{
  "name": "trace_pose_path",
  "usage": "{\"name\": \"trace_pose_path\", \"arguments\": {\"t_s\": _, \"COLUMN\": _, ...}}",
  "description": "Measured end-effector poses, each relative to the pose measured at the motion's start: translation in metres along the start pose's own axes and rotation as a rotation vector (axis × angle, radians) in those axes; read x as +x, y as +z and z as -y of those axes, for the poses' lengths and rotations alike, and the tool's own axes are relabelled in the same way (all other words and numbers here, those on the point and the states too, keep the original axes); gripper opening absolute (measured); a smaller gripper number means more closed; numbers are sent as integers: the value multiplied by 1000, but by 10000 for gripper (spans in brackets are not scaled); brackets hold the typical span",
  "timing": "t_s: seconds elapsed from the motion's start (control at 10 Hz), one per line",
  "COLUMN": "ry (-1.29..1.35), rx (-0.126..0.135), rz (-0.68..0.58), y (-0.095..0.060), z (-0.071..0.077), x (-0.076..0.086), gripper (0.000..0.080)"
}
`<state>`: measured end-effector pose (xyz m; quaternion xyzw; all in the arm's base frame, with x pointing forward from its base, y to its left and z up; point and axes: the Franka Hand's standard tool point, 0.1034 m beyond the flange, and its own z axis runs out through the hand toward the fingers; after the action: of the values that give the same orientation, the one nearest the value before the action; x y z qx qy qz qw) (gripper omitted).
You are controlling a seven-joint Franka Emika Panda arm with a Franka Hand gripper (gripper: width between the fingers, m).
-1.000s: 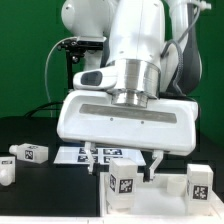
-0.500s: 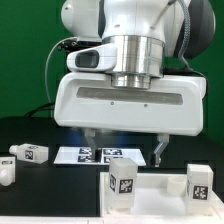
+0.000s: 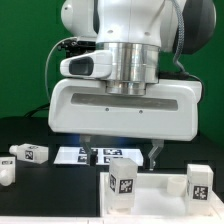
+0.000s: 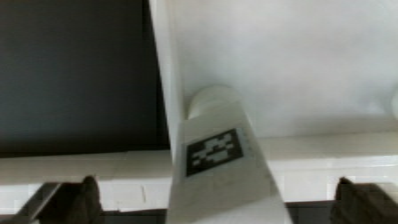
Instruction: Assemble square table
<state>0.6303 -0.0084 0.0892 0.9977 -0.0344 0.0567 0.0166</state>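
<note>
The white square tabletop lies at the front of the exterior view, toward its right. Two white legs with marker tags stand upright on it: one at its left corner, another at the exterior view's right. Two more legs lie loose on the black table at the exterior view's left. My gripper hangs open just above the left standing leg. In the wrist view that leg rises between my widely spread fingers, touching neither, with the tabletop beneath.
The marker board lies flat behind the tabletop, under the arm. The arm's large white body fills the middle of the exterior view. A green backdrop stands behind.
The gripper has lifted from around the left standing leg, staying open. The leg stays upright on the tabletop and the other parts have not moved.
</note>
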Motion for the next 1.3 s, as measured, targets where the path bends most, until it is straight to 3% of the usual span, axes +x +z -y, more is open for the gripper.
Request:
{"name": "trace_pose_path", "arguments": {"t_s": 0.3, "ry": 26, "rx": -1, "rz": -9, "y": 0, "z": -2, "x": 1, "gripper": 601}}
{"name": "trace_pose_path", "arguments": {"t_s": 0.4, "ry": 28, "rx": -1, "rz": -9, "y": 0, "z": -1, "x": 1, "gripper": 426}}
{"name": "trace_pose_path", "arguments": {"t_s": 0.5, "ry": 118, "rx": 2, "rz": -9, "y": 0, "z": -1, "x": 1, "gripper": 426}}
{"name": "trace_pose_path", "arguments": {"t_s": 0.6, "ry": 168, "rx": 3, "rz": -9, "y": 0, "z": 0, "x": 1, "gripper": 285}}
{"name": "trace_pose_path", "arguments": {"t_s": 0.9, "ry": 381, "rx": 3, "rz": -9, "y": 1, "z": 0, "x": 1, "gripper": 285}}
{"name": "trace_pose_path", "arguments": {"t_s": 1.3, "ry": 939, "rx": -12, "rz": 21, "y": 1, "z": 11, "x": 0, "gripper": 285}}
